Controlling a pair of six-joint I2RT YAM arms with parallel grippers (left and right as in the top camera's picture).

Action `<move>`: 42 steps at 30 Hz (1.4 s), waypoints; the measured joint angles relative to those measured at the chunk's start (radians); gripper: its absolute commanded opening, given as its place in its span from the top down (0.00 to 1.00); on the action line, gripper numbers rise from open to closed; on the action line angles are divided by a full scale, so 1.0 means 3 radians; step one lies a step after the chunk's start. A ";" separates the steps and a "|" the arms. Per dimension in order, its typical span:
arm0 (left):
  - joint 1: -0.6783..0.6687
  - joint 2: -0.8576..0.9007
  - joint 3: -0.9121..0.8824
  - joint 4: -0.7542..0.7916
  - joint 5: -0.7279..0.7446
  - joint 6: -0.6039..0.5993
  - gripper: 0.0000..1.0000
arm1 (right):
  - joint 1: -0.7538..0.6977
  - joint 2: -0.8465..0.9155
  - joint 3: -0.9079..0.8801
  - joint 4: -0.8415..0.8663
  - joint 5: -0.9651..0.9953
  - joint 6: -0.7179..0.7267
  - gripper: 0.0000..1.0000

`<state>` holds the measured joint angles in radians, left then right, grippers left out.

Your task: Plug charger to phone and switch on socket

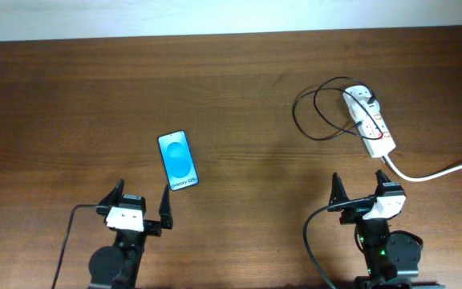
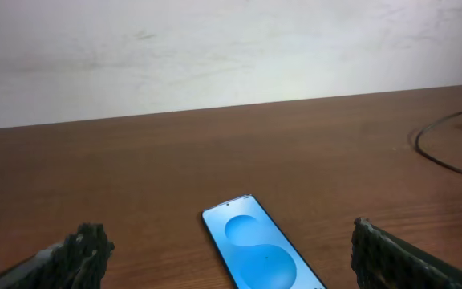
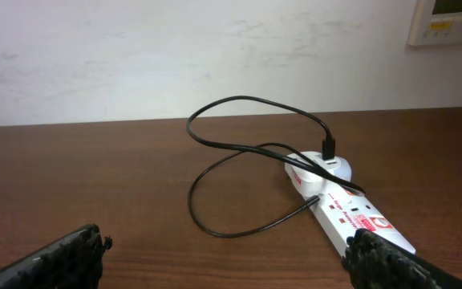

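The phone [image 1: 177,160] lies flat on the wooden table with its blue screen up, just ahead of my left gripper [image 1: 143,190]. In the left wrist view the phone [image 2: 259,253] sits between the open fingers, untouched by either. The socket [image 1: 369,120] is a white strip at the back right. The charger [image 1: 321,112] loops in a black coil left of it, and its white plug head [image 3: 323,168] sits in the strip's far end. The connector tip [image 3: 315,201] rests against the socket [image 3: 351,215]. My right gripper [image 1: 361,186] stands open and empty before the strip.
A thick white cord [image 1: 439,171] runs from the socket's near end off the table's right edge. A pale wall stands behind the table's far edge, with a white control panel [image 3: 447,20] mounted on it. Bare wood lies between phone and socket.
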<state>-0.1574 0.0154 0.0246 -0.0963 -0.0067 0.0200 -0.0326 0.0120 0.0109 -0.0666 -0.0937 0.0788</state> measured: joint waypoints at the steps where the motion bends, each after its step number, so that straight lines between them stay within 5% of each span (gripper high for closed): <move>1: 0.0000 0.0000 0.0001 -0.0006 0.0003 0.0000 0.01 | 0.0000 0.0000 0.0000 0.0000 0.0000 0.0001 0.02; 9: 0.0000 0.0041 0.0575 -0.1071 0.0058 -0.0056 0.01 | 0.0000 0.0000 0.0000 -0.0001 0.0000 0.0001 0.02; 18: 0.0000 0.0729 0.1635 -0.1638 0.0089 -0.0081 0.01 | 0.0000 0.0000 0.0000 -0.0001 0.0000 0.0001 0.02; 33: 0.0000 0.2050 0.2585 -0.2051 0.0113 -0.0081 0.01 | 0.0000 0.0000 0.0000 0.0000 0.0000 0.0001 0.02; 42: 0.0000 0.2162 0.2637 -0.2075 0.0122 -0.0081 0.01 | 0.0000 0.0000 0.0000 0.0000 0.0000 0.0001 0.01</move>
<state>-0.1574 0.6640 0.8158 -0.7189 0.0299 -0.0044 -0.0326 0.0120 0.0109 -0.0666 -0.0937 0.0792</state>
